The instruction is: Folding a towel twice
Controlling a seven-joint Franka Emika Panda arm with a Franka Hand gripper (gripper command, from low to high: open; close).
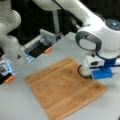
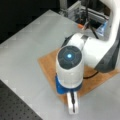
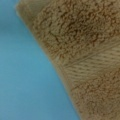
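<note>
orange-brown towel [image 1: 65, 88] flat, right edge under gripper [image 1: 88, 75]

Gripper [image 1: 87, 75] fingertips hidden behind arm's wrist body — towel [image 2: 47, 65] half covered by arm; wrist view blurred.

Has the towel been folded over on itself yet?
No. In a front view the towel lies spread flat in one layer on the table, with the gripper at its edge.
</note>
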